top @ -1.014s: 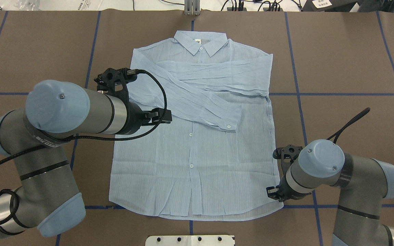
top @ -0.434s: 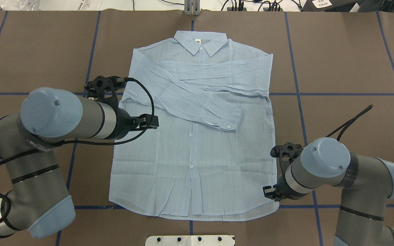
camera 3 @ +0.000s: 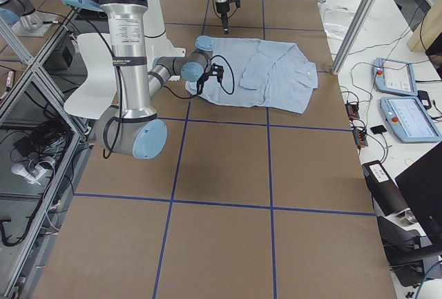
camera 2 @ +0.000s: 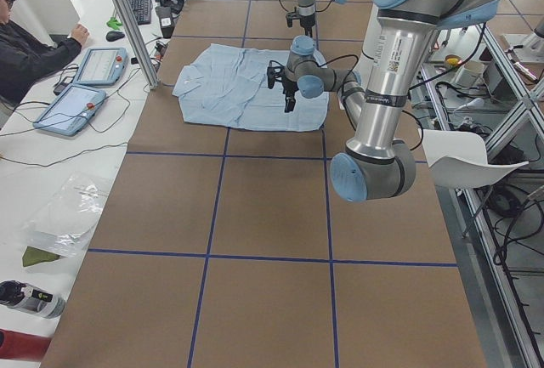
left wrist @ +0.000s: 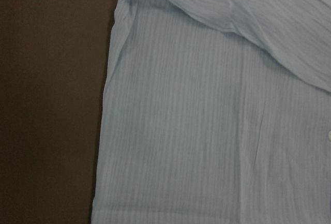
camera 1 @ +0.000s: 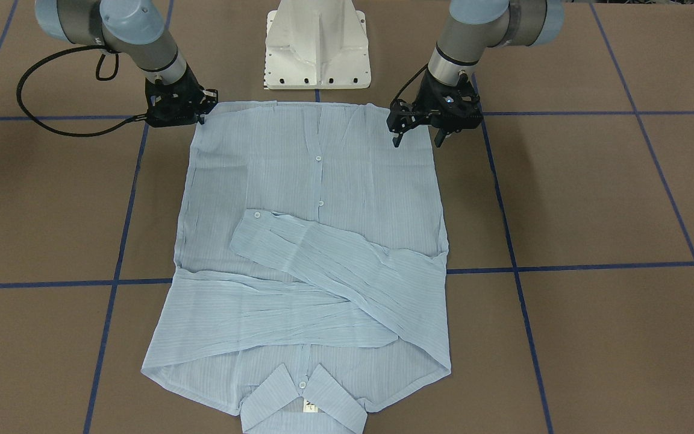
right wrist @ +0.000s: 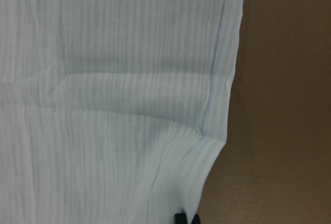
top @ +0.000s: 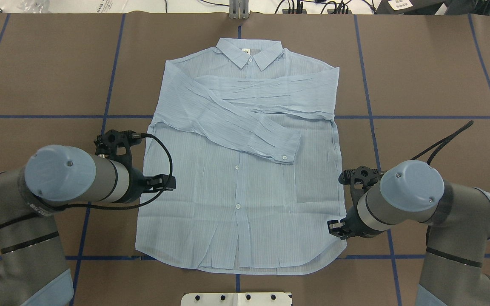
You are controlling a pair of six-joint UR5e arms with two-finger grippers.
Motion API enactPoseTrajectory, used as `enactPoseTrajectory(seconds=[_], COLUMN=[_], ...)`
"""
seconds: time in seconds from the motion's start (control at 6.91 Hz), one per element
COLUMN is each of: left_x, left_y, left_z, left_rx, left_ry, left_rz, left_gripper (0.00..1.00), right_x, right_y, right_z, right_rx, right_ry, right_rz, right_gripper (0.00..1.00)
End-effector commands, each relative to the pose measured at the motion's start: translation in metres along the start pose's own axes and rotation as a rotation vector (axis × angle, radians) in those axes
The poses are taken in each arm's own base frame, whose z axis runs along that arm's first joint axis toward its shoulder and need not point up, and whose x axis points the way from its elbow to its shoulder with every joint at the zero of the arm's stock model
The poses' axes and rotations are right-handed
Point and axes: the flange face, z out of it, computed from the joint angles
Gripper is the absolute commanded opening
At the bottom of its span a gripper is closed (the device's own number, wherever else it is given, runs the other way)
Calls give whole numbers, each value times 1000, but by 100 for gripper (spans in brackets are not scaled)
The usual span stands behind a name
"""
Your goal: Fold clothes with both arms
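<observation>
Hovering: left pincer point(camera 1: 416, 140) spread over shirt point(camera 1: 323, 241) edge | right pincer point(camera 1: 201, 112) at hem corner, grip: cannot tell

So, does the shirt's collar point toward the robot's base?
No, the collar lies at the far end, and the hem is beside the white base.
</observation>
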Motion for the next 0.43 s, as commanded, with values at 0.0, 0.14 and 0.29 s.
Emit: enactPoseTrajectory(seconds=[0.0,0.14,0.29], left_x=[-20,-44,-46], left_y=[42,50,56], left_z=[24,28,31], left_rx=[-63,-70,-77], left_ry=[-26,-12,-10], left_rz=[-14,-21,-35], left_gripper=[100,100,99], right_x=[1,-2,-2], right_y=[-5,-4,-4], right_z=[-10,-14,-15], right_rx=[12,14,16], right_ry=[-13,-24,-25], right_rz=[8,1,1], right_gripper=[0,0,0])
